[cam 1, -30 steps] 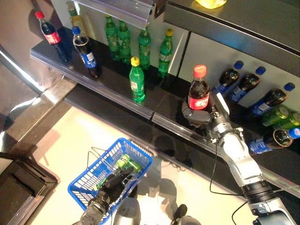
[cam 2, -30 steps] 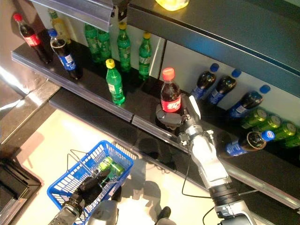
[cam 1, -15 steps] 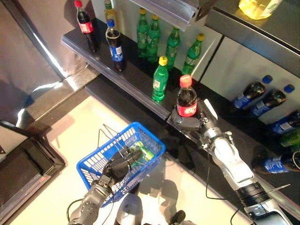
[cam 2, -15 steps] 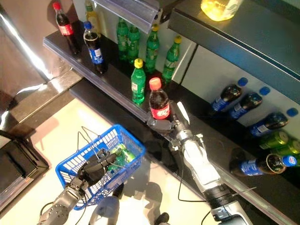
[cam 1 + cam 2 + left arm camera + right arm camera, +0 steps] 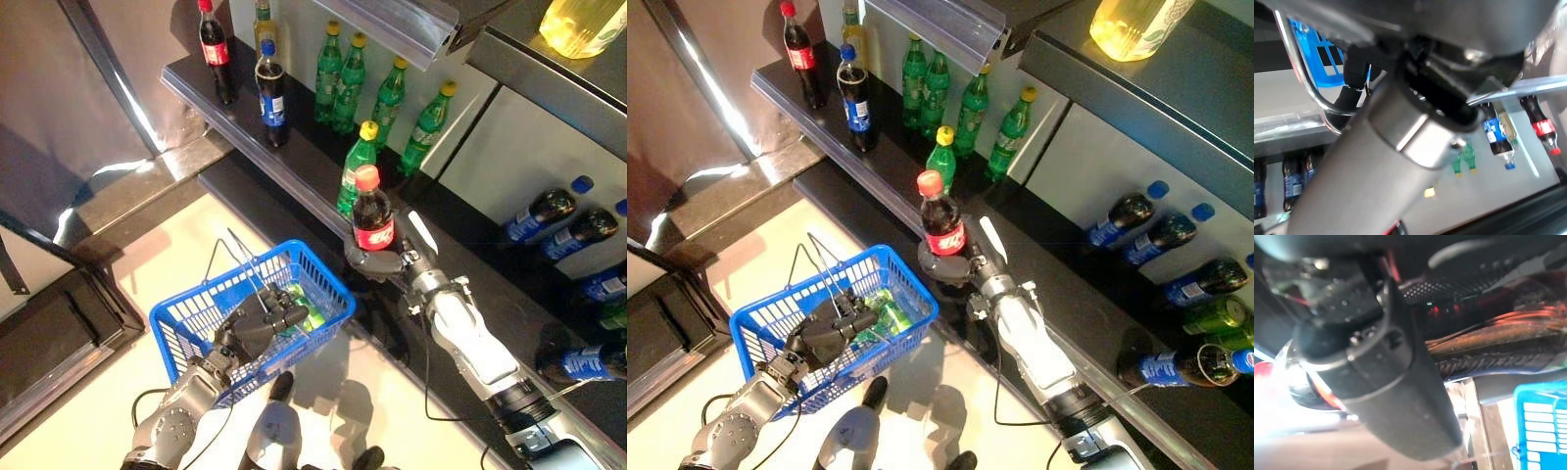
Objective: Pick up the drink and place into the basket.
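A dark cola bottle (image 5: 372, 217) with a red cap and a red label is grasped low on its rounded body by the right hand (image 5: 384, 262), whose dark fingers are curled round it. The bottle is held upright, clear of the glossy black shelf (image 5: 294, 166), out beyond its front edge and beside the basket (image 5: 196, 313), not yet in it. The basket is of blue plastic lattice, rectangular, with thin wire handles; its wire handle is gripped by the clenched left hand (image 5: 257, 323). A green can (image 5: 884, 315) is seen lying inside it. On the shelf, slim green bottles with yellow caps (image 5: 358, 166) are stood in a loose row, with two dark bottles (image 5: 270, 94) further along. Blue-capped bottles (image 5: 544, 208) are stood upright on the shelf beyond the right arm.
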Available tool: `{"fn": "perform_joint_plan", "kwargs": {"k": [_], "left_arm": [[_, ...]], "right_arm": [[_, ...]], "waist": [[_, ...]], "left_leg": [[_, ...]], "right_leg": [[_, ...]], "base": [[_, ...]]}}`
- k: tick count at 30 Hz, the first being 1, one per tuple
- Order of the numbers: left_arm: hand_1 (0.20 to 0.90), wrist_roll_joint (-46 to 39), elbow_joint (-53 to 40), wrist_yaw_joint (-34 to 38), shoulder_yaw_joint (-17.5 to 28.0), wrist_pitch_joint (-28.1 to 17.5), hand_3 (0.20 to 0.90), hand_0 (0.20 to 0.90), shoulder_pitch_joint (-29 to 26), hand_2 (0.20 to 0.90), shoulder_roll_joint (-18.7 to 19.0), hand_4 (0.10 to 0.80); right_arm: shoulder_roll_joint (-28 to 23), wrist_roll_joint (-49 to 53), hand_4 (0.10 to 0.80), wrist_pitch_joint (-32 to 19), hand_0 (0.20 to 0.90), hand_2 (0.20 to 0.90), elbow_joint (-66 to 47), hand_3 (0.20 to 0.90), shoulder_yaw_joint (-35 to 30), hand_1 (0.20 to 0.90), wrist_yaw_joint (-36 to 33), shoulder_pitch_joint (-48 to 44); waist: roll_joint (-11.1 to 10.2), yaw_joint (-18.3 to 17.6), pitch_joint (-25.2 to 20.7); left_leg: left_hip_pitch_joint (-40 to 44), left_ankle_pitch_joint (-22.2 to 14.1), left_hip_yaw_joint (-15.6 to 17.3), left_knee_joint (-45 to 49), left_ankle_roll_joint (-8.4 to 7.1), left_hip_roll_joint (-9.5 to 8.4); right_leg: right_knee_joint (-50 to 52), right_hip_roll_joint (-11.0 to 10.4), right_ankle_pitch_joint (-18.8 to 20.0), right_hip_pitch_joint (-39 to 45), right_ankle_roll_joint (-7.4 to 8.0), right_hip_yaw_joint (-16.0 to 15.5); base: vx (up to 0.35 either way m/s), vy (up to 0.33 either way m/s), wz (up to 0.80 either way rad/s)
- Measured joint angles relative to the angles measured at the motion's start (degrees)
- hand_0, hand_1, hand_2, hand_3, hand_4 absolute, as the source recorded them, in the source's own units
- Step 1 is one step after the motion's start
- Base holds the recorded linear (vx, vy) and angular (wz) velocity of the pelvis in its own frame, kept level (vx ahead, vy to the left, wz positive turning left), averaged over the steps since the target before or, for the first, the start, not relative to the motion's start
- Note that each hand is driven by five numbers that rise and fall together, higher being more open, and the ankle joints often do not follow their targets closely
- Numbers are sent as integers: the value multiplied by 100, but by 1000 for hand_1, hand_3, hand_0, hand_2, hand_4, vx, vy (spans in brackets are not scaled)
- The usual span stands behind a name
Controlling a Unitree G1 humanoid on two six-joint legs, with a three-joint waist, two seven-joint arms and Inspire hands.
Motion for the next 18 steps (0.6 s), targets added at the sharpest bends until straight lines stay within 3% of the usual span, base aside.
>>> {"fn": "perform_joint_plan", "kwargs": {"k": [18], "left_arm": [[300,11,-676,-531,-439,409,200,300,0,300,441,100]], "right_arm": [[37,-149,100,24,300,300,0,200,833,300,224,-58]], "waist": [[-139,188,-80]], "left_leg": [[-46,8,-106,0,-15,-5]], "right_leg": [[-1,8,-62,-3,4,1]], "base": [[2,1,2]]}}
